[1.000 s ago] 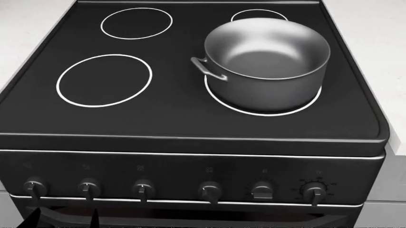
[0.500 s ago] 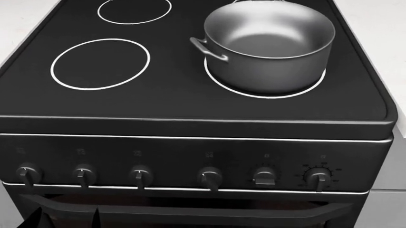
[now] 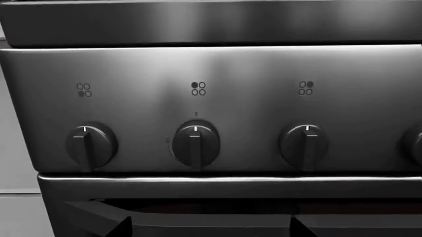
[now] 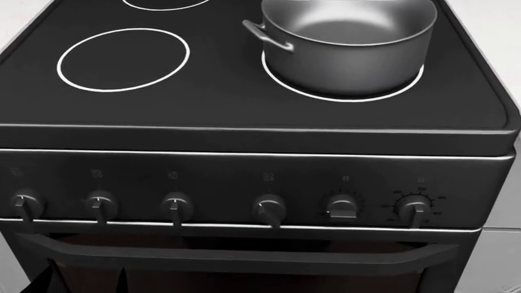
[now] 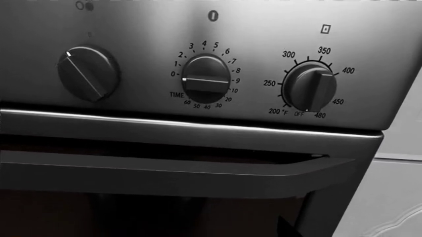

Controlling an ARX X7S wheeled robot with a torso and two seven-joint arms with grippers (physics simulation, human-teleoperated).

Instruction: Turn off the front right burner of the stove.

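The black stove (image 4: 244, 116) fills the head view. A steel pot (image 4: 350, 43) stands on the front right burner (image 4: 352, 99), whose white ring shows around the pot's base. Six knobs line the front panel. The fourth knob from the left (image 4: 269, 208) is turned off vertical; in the right wrist view (image 5: 88, 73) its mark points up and to the left. The three left knobs (image 3: 196, 143) point straight up. My left gripper (image 3: 211, 229) is open and empty below them, and its tips show low in the head view (image 4: 85, 284). My right gripper (image 5: 207, 231) shows one fingertip (image 5: 285, 228) well off centre, in front of the oven door.
A timer knob (image 5: 205, 79) and an oven temperature knob (image 5: 310, 89) sit right of the turned knob. The oven-door handle (image 4: 244, 256) runs under the knobs. A front left ring (image 4: 124, 60) is bare. White counter (image 4: 488, 24) and cabinet flank the stove.
The head view has dropped: the stove top and pot slid up the frame, and the knob row and oven handle rose into fuller view. The left fingertips stay at the bottom left.
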